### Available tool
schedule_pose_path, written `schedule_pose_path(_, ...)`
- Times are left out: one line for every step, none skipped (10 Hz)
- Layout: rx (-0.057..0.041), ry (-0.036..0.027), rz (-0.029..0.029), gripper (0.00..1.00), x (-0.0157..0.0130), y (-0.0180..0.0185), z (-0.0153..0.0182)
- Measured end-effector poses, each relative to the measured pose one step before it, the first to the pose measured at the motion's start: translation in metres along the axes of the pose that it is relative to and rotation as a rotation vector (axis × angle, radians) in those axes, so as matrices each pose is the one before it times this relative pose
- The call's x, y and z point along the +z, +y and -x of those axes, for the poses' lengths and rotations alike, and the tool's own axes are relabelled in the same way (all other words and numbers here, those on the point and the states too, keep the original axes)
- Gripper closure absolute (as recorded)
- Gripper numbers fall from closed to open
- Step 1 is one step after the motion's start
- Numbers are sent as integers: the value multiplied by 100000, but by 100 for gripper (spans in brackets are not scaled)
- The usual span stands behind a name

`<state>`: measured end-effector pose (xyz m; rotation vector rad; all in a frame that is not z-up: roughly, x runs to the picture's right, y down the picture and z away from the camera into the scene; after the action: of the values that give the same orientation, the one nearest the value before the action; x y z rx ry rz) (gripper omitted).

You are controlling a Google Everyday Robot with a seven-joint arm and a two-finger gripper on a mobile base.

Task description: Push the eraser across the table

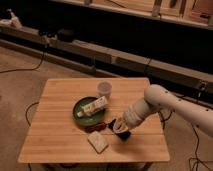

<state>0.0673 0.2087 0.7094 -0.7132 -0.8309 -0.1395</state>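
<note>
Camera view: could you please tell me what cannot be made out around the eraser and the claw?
- Eraser: camera view, mostly hidden by the claw, over it right of the green plate; whether they touch is unclear.
- Arm: camera view, base cut off by the right edge.
- Cup: camera view, contents too blurred to tell.

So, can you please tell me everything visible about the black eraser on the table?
The eraser is a flat black rectangular slab, matte-looking. It lies flat and slanted on the light-wood table, toward the front right, just right of the pale block and near the green plate. The shut claw is over its far end, hiding part of it; whether they touch is unclear.
</note>
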Motion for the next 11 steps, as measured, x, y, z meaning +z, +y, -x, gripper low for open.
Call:
schedule_pose_path(322, 684, 967, 75, 415, 67, -460)
schedule_pose_path(-38, 974, 928, 75, 772, -255, -539)
schedule_pose_path(-840, 1173, 1090, 75, 955, -474, -310)
schedule_pose_path(-487, 299, 637, 75, 755, -342, -158)
schedule_pose_path(-96, 147, 771, 75, 857, -169, -374)
schedule_pose_path(126, 2, 985, 75, 900, -24, -448)
schedule_pose_path(104, 728, 1980, 75, 838, 254, -498)
schedule_pose_path(541, 1053, 2371, 75, 682, 444, -575)
schedule_pose_path(878, 804, 1895, 75, 446, 440, -531)
schedule_pose_path(1012, 662, 1237, 75, 349, 297, -512)
schedule_pose_path(601, 513, 643, 75, 247, 70, -307)
